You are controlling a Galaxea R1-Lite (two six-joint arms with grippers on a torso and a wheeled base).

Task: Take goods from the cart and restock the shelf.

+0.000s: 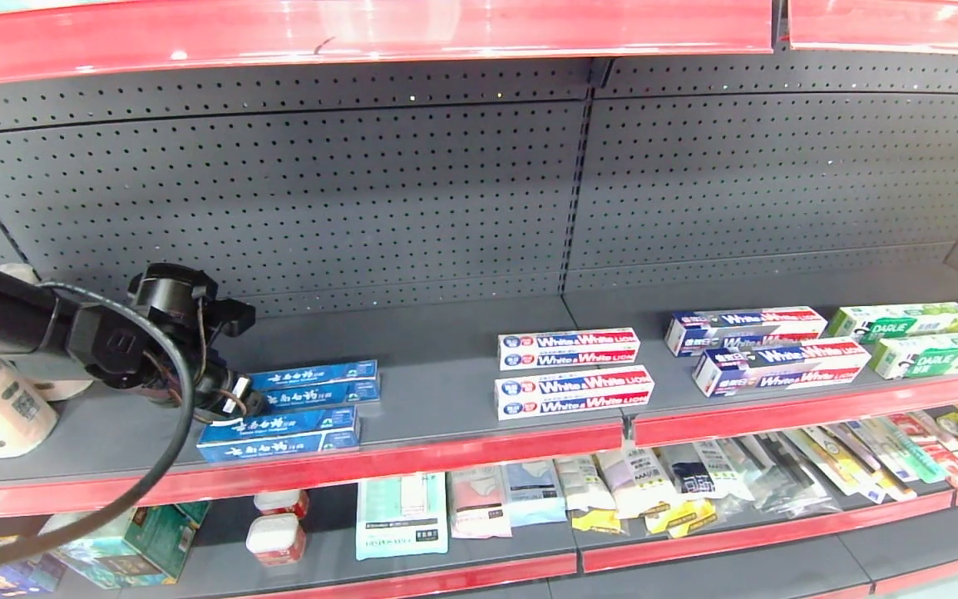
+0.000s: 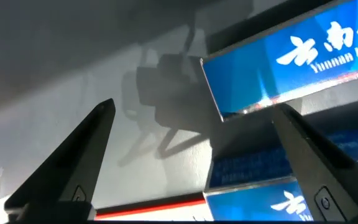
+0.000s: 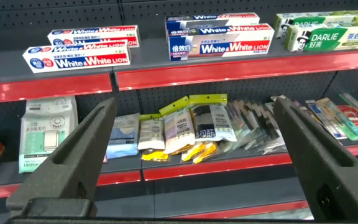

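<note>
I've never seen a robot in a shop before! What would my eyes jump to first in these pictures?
Probably the black left gripper, open right beside the bright blue boxes at the left end of the grey shelf. After that, the red-and-white boxes in the middle of the shelf and the green boxes at its right end.
</note>
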